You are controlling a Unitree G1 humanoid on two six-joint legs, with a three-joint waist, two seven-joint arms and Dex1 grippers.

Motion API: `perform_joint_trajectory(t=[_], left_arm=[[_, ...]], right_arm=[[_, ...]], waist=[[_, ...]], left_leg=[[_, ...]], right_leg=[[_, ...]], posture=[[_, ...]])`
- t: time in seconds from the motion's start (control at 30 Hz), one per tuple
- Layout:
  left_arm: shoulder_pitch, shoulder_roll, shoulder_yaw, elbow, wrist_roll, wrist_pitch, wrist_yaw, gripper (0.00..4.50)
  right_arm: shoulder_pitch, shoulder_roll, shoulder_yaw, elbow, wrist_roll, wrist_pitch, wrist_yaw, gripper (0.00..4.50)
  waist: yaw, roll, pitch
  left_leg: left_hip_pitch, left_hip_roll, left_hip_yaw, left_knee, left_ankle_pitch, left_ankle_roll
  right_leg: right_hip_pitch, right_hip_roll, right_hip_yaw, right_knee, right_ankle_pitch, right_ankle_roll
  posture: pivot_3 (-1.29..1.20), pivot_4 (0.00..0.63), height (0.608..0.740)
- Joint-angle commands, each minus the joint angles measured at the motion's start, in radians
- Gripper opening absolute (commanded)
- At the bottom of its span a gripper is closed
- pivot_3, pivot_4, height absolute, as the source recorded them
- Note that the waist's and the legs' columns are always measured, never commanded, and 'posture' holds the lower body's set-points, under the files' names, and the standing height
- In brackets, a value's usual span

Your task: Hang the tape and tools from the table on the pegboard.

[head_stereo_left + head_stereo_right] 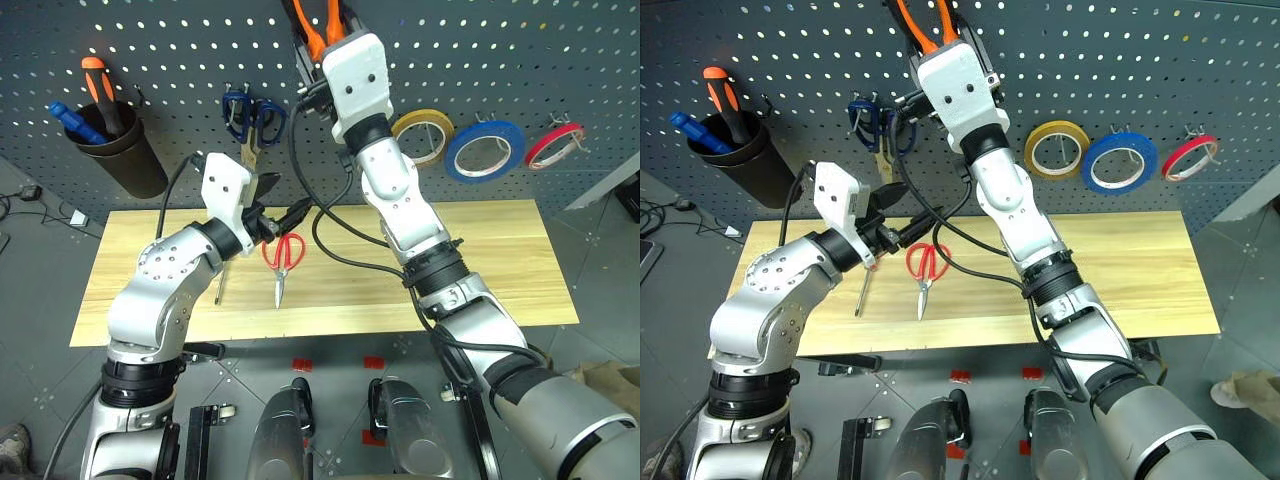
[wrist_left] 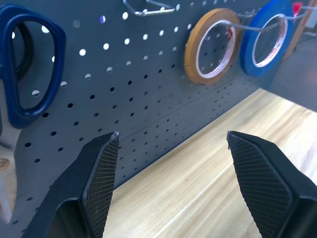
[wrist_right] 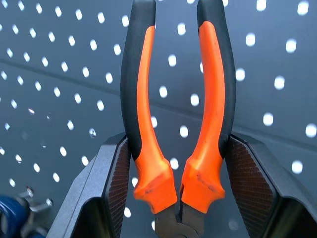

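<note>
Both arms rise from the near edge of the head views. Right gripper (image 3: 176,171) is held high against the pegboard (image 1: 560,60), fingers clamped on the outer sides of the pliers (image 3: 173,114), orange-and-black handles pointing up. Left gripper (image 2: 171,163) hangs above the table (image 1: 480,270) with its fingers spread wide and nothing between them.

Surface: light yellowish wood with visible grain. Red-handled scissors (image 1: 283,257) lie on it just beside the left gripper, blades pointing toward the near edge. At their 9 o'clock lies a slim tool (image 1: 219,285), partly hidden by the left arm (cannot confirm its handle colour).

Room: dark grey perforated panel stands behind the table; grey floor (image 1: 40,290) shows on both sides of it.

On the panel, head view:
- black cup (image 1: 125,150) at the board's 9 o'clock, holding an orange-handled tool (image 1: 100,90) and a blue one (image 1: 75,122);
- blue-handled scissors (image 1: 252,115) hanging left of the right arm;
- yellow tape ring (image 1: 422,135), blue tape (image 1: 484,150) and thin red tape ring (image 1: 552,145) in a row at 3 o'clock, each on a hook.

View differences: right wrist view shows the finger pads pressing the pliers' handles, which the head views do not resolve. Left wrist view shows an empty metal hook (image 2: 148,7) above the yellow ring.
</note>
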Motion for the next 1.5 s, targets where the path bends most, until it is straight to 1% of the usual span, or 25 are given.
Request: perform_joint_trajectory(t=[0.03, 0.17, 0.37, 0.53, 0.73, 0.8, 0.87, 0.93, 1.0, 1.03, 1.1, 1.13, 1.27, 1.33, 1.37, 1.47, 1.5], left_arm=[[-0.022, 0.004, 0.003, 0.007, 0.014, -0.027, -0.009, 3.66], [-0.029, 0.006, 0.007, 0.020, 0.020, -0.034, -0.021, 3.66], [-0.019, 0.017, 0.009, 0.029, 0.034, -0.045, -0.034, 3.66], [-0.006, 0.012, 0.007, 0.030, 0.047, -0.050, -0.038, 3.66], [0.003, 0.002, 0.000, 0.042, 0.056, -0.062, -0.035, 3.66], [0.004, -0.005, -0.004, 0.052, 0.062, -0.067, -0.033, 3.66], [0.004, -0.011, -0.005, 0.059, 0.067, -0.070, -0.033, 3.66], [0.005, -0.019, -0.004, 0.064, 0.069, -0.070, -0.029, 3.66], [0.010, -0.028, 0.003, 0.068, 0.067, -0.062, -0.019, 3.66], [0.015, -0.032, 0.006, 0.069, 0.062, -0.054, -0.017, 4.00], [0.028, -0.038, 0.006, 0.068, 0.062, -0.044, -0.011, 4.39], [0.034, -0.043, 0.007, 0.067, 0.059, -0.033, -0.004, 4.45], [0.087, -0.074, -0.027, 0.057, 0.107, 0.060, 0.093, 4.45], [0.111, -0.101, -0.027, 0.051, 0.111, 0.197, 0.167, 4.45], [0.125, -0.112, -0.026, 0.046, 0.113, 0.236, 0.190, 4.45], [0.163, -0.138, -0.019, 0.023, 0.120, 0.281, 0.235, 4.45], [0.169, -0.141, -0.028, 0.027, 0.130, 0.303, 0.248, 4.45]], right_arm=[[-0.066, -0.001, -0.026, 0.086, -0.010, -0.097, -0.038, 2.56], [-0.100, -0.015, -0.045, 0.209, -0.008, -0.143, -0.059, 2.56], [-0.099, -0.030, -0.046, 0.311, -0.030, -0.177, -0.098, 2.56], [-0.061, -0.012, -0.081, 0.319, 0.004, -0.117, -0.102, 2.56], [-0.014, 0.019, -0.121, 0.258, 0.061, -0.009, -0.072, 2.56], [0.007, 0.024, -0.125, 0.232, 0.067, 0.028, -0.068, 3.29], [0.028, 0.028, -0.122, 0.200, 0.069, 0.057, -0.062, 3.82], [0.047, 0.030, -0.116, 0.166, 0.069, 0.087, -0.056, 4.49], [0.065, 0.031, -0.111, 0.129, 0.068, 0.120, -0.048, 4.49], [0.075, 0.031, -0.109, 0.107, 0.069, 0.137, -0.041, 4.50], [0.099, 0.032, -0.106, 0.059, 0.072, 0.172, -0.024, 4.50], [0.113, 0.032, -0.104, 0.031, 0.074, 0.195, -0.014, 4.50], [0.262, 0.031, -0.071, -0.235, 0.129, 0.373, 0.115, 4.50], [0.371, 0.013, -0.039, -0.416, 0.198, 0.489, 0.235, 4.50], [0.423, -0.003, -0.022, -0.505, 0.229, 0.547, 0.291, 4.50], [0.562, -0.059, 0.007, -0.743, 0.341, 0.738, 0.416, 4.50], [0.611, -0.092, 0.015, -0.824, 0.401, 0.824, 0.464, 4.50]], waist=[[0.000, 0.000, 0.000], [0.003, -0.001, 0.001], [0.005, -0.002, 0.002], [0.011, -0.002, 0.002], [0.021, -0.002, 0.002], [0.025, -0.002, 0.002], [0.026, -0.002, 0.002], [0.026, -0.002, 0.002], [0.026, -0.002, 0.002], [0.026, -0.002, 0.002], [0.025, -0.002, 0.002], [0.024, -0.002, 0.002], [0.025, -0.002, 0.002], [0.026, -0.002, 0.002], [0.026, -0.002, 0.002], [0.026, -0.002, 0.003], [0.026, -0.002, 0.003]], left_leg=[[0.000, 0.000, 0.000, 0.000, 0.000, 0.000], [0.000, 0.000, 0.001, 0.000, 0.000, 0.000], [0.000, 0.000, 0.001, 0.000, 0.000, 0.000], [0.000, 0.000, 0.002, 0.001, 0.000, 0.000], [0.001, 0.001, 0.002, 0.002, 0.000, 0.000], [0.001, 0.001, 0.002, 0.003, 0.001, 0.000], [0.002, 0.001, 0.002, 0.003, 0.001, 0.000], [0.001, 0.001, 0.002, 0.003, 0.001, 0.000], [0.001, 0.001, 0.002, 0.003, 0.001, 0.000], [0.001, 0.001, 0.002, 0.003, 0.001, 0.000], [0.001, 0.001, 0.003, 0.002, 0.001, 0.000], [0.001, 0.002, 0.003, 0.001, 0.001, 0.000], [0.001, 0.002, 0.003, 0.000, 0.001, 0.000], [0.001, 0.001, 0.003, 0.000, 0.001, 0.000], [0.001, 0.001, 0.003, 0.000, 0.000, 0.001], [0.000, 0.001, 0.003, 0.000, 0.000, 0.001], [0.000, 0.001, 0.003, 0.000, 0.000, 0.001]], right_leg=[[0.000, 0.000, 0.000, 0.000, 0.000, 0.000], [0.000, 0.000, 0.001, 0.000, 0.000, 0.000], [0.000, 0.000, 0.001, 0.000, 0.000, 0.000], [0.000, 0.000, 0.002, 0.001, 0.000, 0.000], [0.000, 0.000, 0.002, 0.002, 0.001, -0.001], [0.000, 0.000, 0.002, 0.002, 0.002, -0.002], [0.001, 0.000, 0.002, 0.002, 0.002, -0.002], [0.001, 0.000, 0.002, 0.002, 0.003, -0.002], [0.001, 0.000, 0.002, 0.002, 0.003, -0.002], [0.000, 0.000, 0.002, 0.002, 0.003, -0.002], [0.000, 0.000, 0.002, 0.001, 0.003, -0.002], [0.000, 0.000, 0.002, 0.001, 0.003, -0.002], [0.000, 0.000, 0.002, 0.000, 0.003, -0.002], [0.000, 0.000, 0.002, -0.001, 0.002, -0.001], [0.000, 0.000, 0.002, -0.001, 0.002, -0.001], [0.000, 0.000, 0.003, -0.001, 0.002, -0.001], [-0.001, 0.000, 0.003, -0.001, 0.002, -0.001]], posture=[[-0.09, 0.335, 0.740], [-0.08, 0.342, 0.740], [-0.07, 0.344, 0.740], [-0.07, 0.343, 0.740], [-0.08, 0.344, 0.740], [-0.10, 0.341, 0.740], [-0.10, 0.341, 0.740], [-0.11, 0.339, 0.740], [-0.11, 0.339, 0.740], [-0.11, 0.339, 0.740], [-0.12, 0.336, 0.740], [-0.12, 0.336, 0.740], [-0.13, 0.339, 0.740], [-0.13, 0.343, 0.740], [-0.13, 0.343, 0.740], [-0.13, 0.351, 0.740], [-0.14, 0.355, 0.740]])
